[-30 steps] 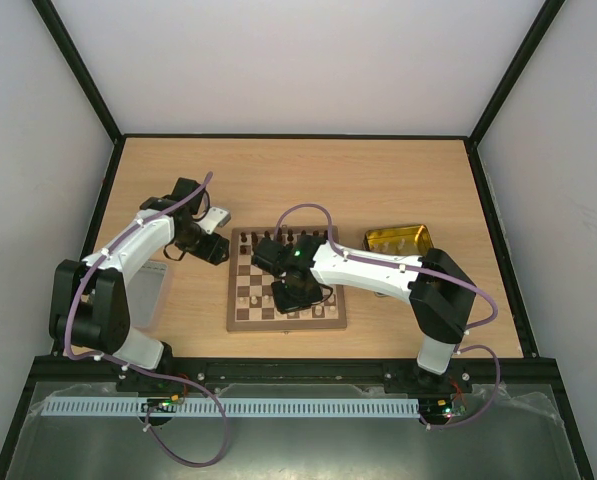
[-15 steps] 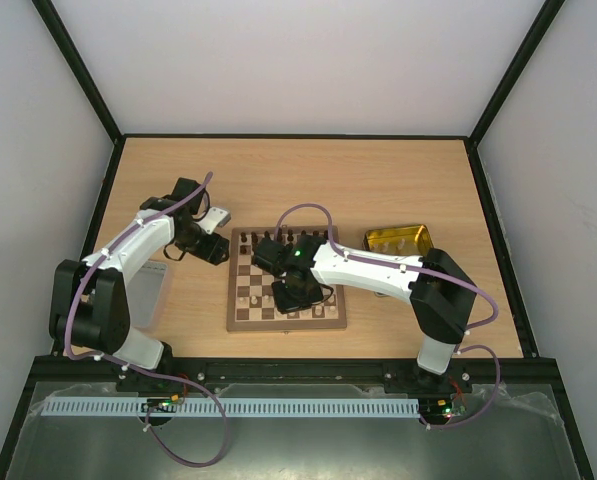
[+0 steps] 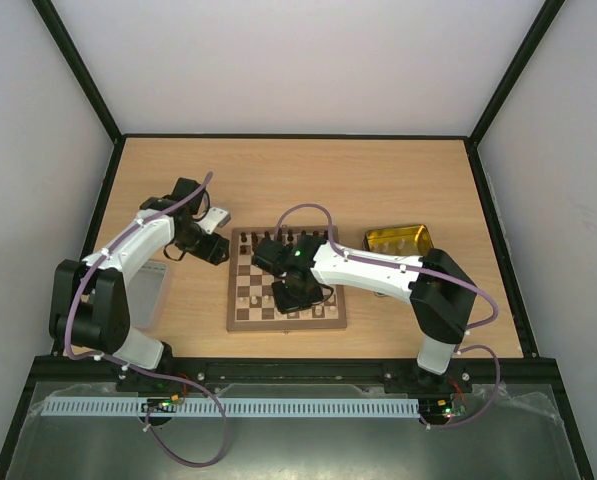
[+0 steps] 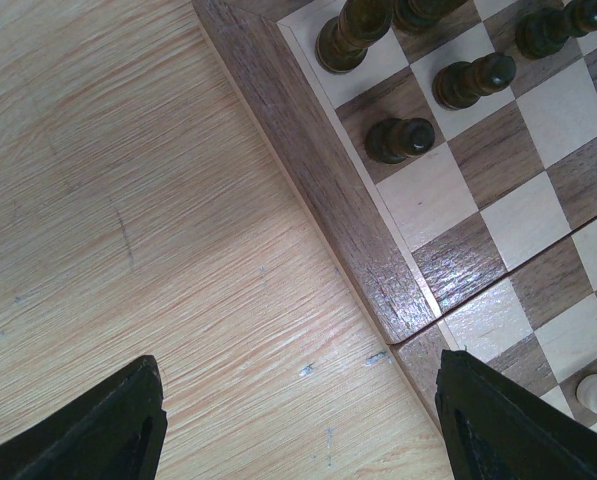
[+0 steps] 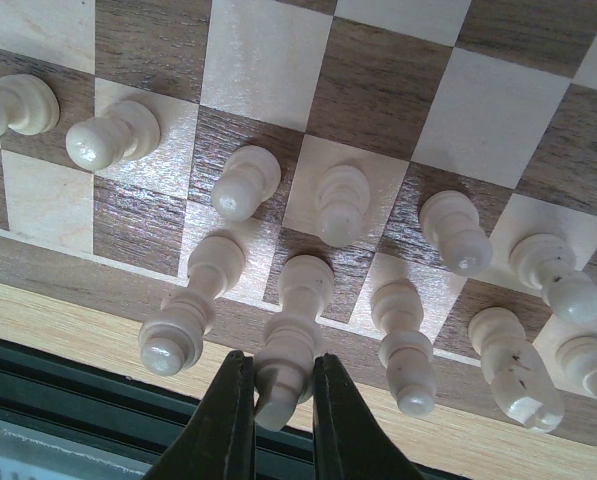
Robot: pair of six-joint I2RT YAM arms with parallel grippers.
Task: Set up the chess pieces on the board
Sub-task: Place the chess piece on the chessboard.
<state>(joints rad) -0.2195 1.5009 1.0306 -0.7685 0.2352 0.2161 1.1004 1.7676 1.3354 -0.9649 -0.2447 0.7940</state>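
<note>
Hovering low over the near edge of the board (image 4: 303, 165), the right end effector (image 5: 278, 378) is pinched together on one cream piece (image 5: 296, 330). Its two dark fingers (image 5: 226, 420) press the piece's upper part from either side. The piece stands in the row nearest the board's border.

- Other cream pieces (image 5: 340, 200) stand around it in two rough rows. Two more sit off to one side, a little further in on the board.
- Dark pieces (image 4: 398, 140) stand along the far side of the board, each on its own square (only a handful show in the left wrist view).
- Left end effector (image 4: 298, 370): fingers spread wide apart with nothing between them. It hangs over bare desk (image 3: 378, 180), just beside the board's left border near the far corner.
- One lone cream piece shows at the edge of the left wrist view.
- The board lies mid-desk between the two arms. A yellow tray (image 3: 425, 236) sits beyond its right side, and a grey lid (image 3: 156, 290) lies to its left, partly under the left arm.
</note>
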